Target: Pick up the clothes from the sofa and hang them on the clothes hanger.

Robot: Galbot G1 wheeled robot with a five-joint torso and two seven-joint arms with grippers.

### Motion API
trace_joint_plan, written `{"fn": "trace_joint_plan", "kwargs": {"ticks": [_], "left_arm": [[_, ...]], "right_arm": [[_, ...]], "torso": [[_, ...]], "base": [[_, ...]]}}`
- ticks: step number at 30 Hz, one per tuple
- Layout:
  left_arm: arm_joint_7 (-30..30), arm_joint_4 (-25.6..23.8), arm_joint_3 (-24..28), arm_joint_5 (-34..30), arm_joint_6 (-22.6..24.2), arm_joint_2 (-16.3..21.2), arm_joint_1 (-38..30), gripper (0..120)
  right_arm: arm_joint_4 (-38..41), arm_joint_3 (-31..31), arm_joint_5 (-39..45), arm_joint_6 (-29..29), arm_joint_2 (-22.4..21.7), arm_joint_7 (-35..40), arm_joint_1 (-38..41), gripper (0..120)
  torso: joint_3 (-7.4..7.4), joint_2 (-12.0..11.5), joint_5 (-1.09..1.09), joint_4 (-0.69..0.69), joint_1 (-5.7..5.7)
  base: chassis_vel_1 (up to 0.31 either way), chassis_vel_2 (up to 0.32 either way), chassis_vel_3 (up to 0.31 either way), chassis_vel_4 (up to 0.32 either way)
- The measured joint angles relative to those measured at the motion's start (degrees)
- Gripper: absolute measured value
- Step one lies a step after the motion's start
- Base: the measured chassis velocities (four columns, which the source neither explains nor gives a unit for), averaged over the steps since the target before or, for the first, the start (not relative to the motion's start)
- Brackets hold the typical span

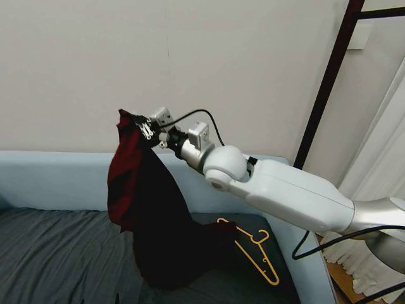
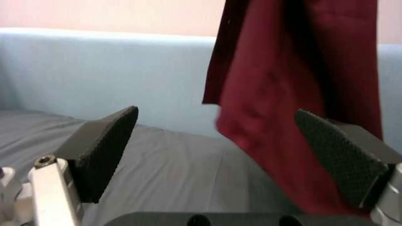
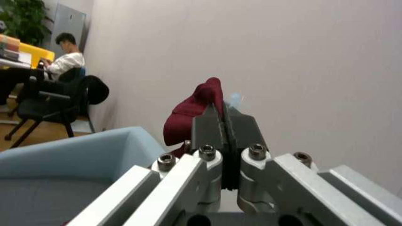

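Above the pale blue sofa [image 1: 57, 177], we see the right gripper [image 1: 147, 131] raised near the wall [image 1: 209, 57], at the end of an arm that reaches in from the lower right. Its fingers are pressed tight together on the top edge of a red garment [image 1: 158, 221]. In the right wrist view a bunched fold of cloth stands up out of the clamped fingers [image 3: 207, 129].

The garment hangs from that grip in a long drape in front of the sofa back. Its lower part reaches down to the grey seat [image 1: 57, 253] and bunches there. A yellow hanger [image 1: 256, 250] lies flat on the seat towards the sofa's right end, one end partly hidden behind the garment's lower edge; we cannot tell whether the two touch.

In the left wrist view, the left gripper [image 2: 217, 115] is low over the seat, facing the sofa back. Its two black textured pads [image 2: 103, 150] are spread wide and hold nothing. The hanging garment lies beyond them, nearer one pad than the other.

A dark pole [image 1: 326, 85] slants up at the right, beside a white curtain [image 1: 380, 158].
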Motion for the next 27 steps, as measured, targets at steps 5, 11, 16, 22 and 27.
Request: {"fn": "trace_joint_plan", "kwargs": {"ticks": [5, 11, 16, 22, 27], "left_arm": [[0.0, 0.2, 0.7, 0.2, 1.2, -0.5, -0.3, 98], [0.0, 0.6, 1.6, 0.4, 2.6, -0.5, -0.6, 98], [-0.1, 0.6, 1.9, 0.6, 4.2, -0.5, -0.7, 98], [-0.1, -0.2, 2.3, 1.1, 5.7, -0.3, -0.7, 98], [-0.1, -0.4, 2.9, 1.4, 6.6, 0.2, -1.2, 99]], "right_arm": [[2.1, 1.2, -1.0, 2.6, -3.8, -2.8, -5.3, 0], [1.9, 1.4, -10.6, 7.3, -12.4, -6.5, -19.3, 0], [-2.9, 5.7, -19.4, 12.2, -17.4, -10.0, -35.6, 0], [-8.8, 13.1, -27.3, 15.8, -19.7, -12.7, -50.6, 0], [-14.1, 20.2, -34.7, 16.5, -20.2, -12.5, -57.9, 0]], "torso": [[-0.01, 0.0, 0.01, 0.01, 0.0], [0.0, 0.0, 0.06, -0.04, -0.01], [0.0, 0.0, 0.05, -0.01, 0.0], [-0.01, 0.0, 0.03, -0.02, -0.01], [-0.01, 0.0, 0.04, 0.0, -0.01]], "base": [[0.0, 0.0, 0.0, 0.0], [0.0, 0.0, 0.0, 0.0], [0.0, 0.0, 0.0, 0.0], [0.0, 0.0, 0.0, 0.0], [0.0, 0.0, 0.0, 0.0]]}}
